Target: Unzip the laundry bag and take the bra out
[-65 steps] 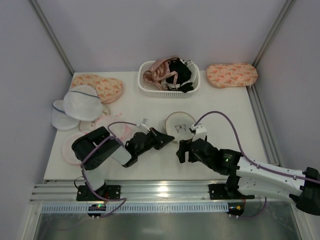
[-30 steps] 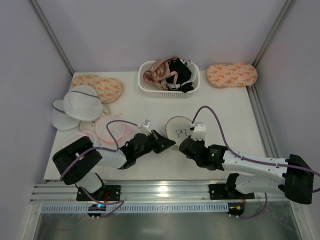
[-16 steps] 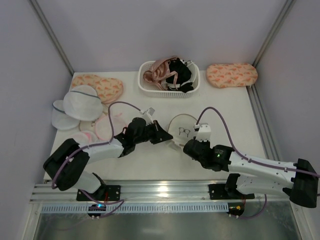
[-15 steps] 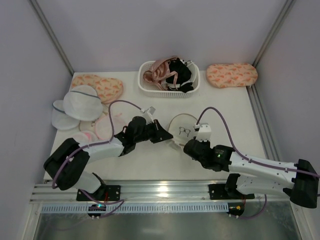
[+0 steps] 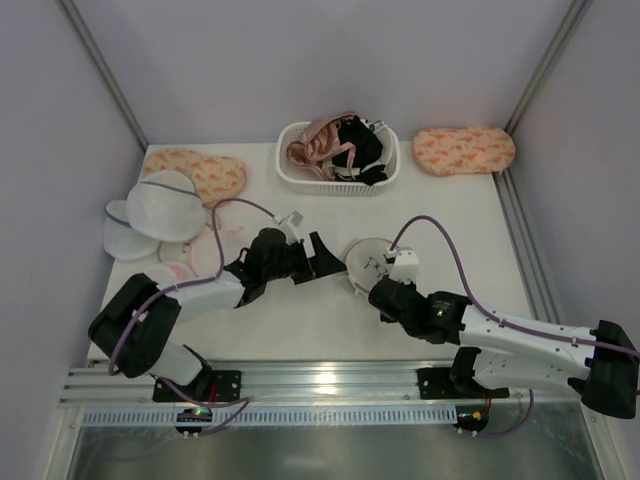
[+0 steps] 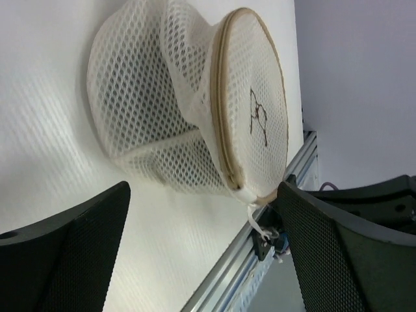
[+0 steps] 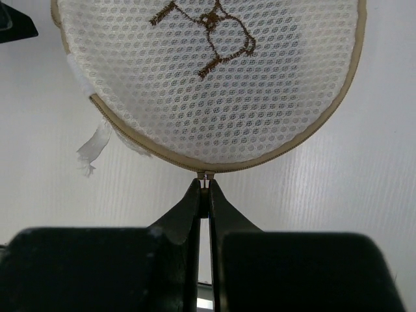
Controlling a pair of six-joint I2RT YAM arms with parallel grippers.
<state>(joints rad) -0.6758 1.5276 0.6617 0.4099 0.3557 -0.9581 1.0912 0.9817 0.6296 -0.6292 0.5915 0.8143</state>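
Observation:
The laundry bag (image 5: 372, 256) is a round cream mesh pouch with a tan rim zipper, lying mid-table. In the left wrist view the laundry bag (image 6: 195, 110) stands on edge, its marked face tilted up. My left gripper (image 5: 324, 257) is open just left of it, with its black fingers (image 6: 71, 253) wide apart and off the mesh. My right gripper (image 7: 207, 185) is shut on the small metal zipper pull (image 7: 207, 175) at the near rim of the laundry bag (image 7: 214, 78). The bra is hidden; nothing dark shows through the mesh.
A white basket (image 5: 300, 175) at the back holds pink and black garments. Two pink patterned pouches (image 5: 462, 150) lie at the back corners. White domed bags (image 5: 160, 210) and pink-rimmed round pouches (image 5: 205, 255) are piled on the left. The table's metal rail (image 6: 260, 260) runs along the near edge.
My left gripper has opened and let go of the bag's rim, drawing back a little to the left. My right gripper has closed at the near rim.

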